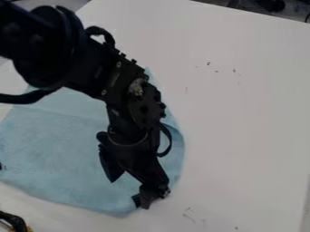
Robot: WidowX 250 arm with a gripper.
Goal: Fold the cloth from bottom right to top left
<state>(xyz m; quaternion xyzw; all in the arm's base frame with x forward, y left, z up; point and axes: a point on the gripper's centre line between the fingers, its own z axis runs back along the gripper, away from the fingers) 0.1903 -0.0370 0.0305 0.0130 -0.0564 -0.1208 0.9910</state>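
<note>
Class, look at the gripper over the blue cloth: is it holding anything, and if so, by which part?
Nothing is held: the gripper has its jaws spread apart near the lower right edge of the blue cloth, which shows between them.

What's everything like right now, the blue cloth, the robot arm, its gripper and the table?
Blue cloth: spread out mostly flat, its lower right not folded to the top left.
Robot arm: bent down over the cloth.
Gripper: open, at the cloth's lower right part.
White table: dotted with small dark marks.
</note>
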